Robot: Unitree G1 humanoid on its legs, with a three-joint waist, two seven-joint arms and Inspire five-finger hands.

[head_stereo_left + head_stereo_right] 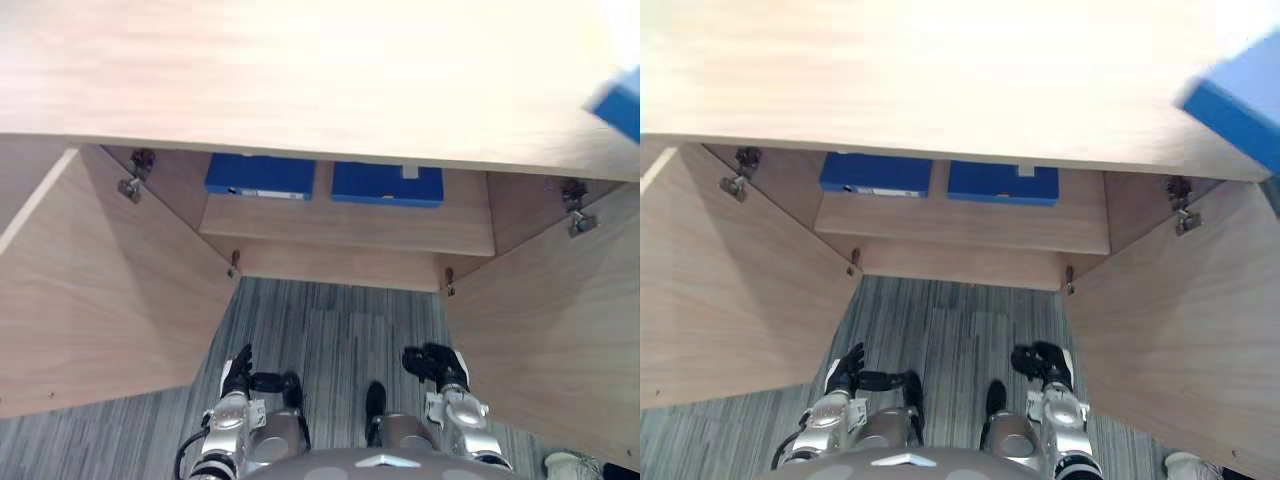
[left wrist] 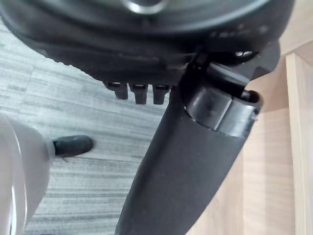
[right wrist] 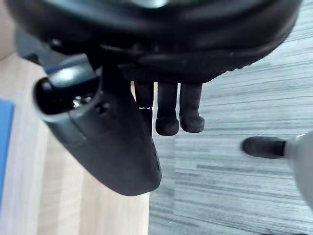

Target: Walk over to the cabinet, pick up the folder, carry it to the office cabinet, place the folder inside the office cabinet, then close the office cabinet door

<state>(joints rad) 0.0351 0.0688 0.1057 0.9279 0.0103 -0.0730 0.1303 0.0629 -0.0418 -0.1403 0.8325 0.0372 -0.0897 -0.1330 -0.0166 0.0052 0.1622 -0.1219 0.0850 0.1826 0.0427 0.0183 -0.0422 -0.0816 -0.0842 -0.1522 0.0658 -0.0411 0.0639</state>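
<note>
The office cabinet (image 1: 300, 80) stands with both doors swung wide, its pale wooden top running across the upper part of the head views. Its left door (image 1: 110, 290) angles out over the grey striped carpet (image 1: 330, 340), hung on a metal hinge (image 1: 133, 175) at the cabinet's inner left corner. In front of the opening, low over the carpet, the left hand (image 1: 238, 372) hangs with loose, released fingers and nothing in it; its wrist view shows the fingertips (image 2: 140, 93) free above the carpet beside the left door.

Inside the cabinet, on the wooden shelf (image 1: 350, 225), two blue items lie flat side by side with a small gap between them: the left shelf folder (image 1: 260, 175) and the right shelf folder (image 1: 387, 185). The right hand (image 1: 440, 365) hangs in front of the opening's right side, fingers closed and empty. The right door (image 1: 550, 320) stands open on its own hinge (image 1: 575, 205). The blue folder (image 1: 1240, 105) is in the air above the cabinet's top at its far right end, cut off by the view's edge and well apart from both hands
</note>
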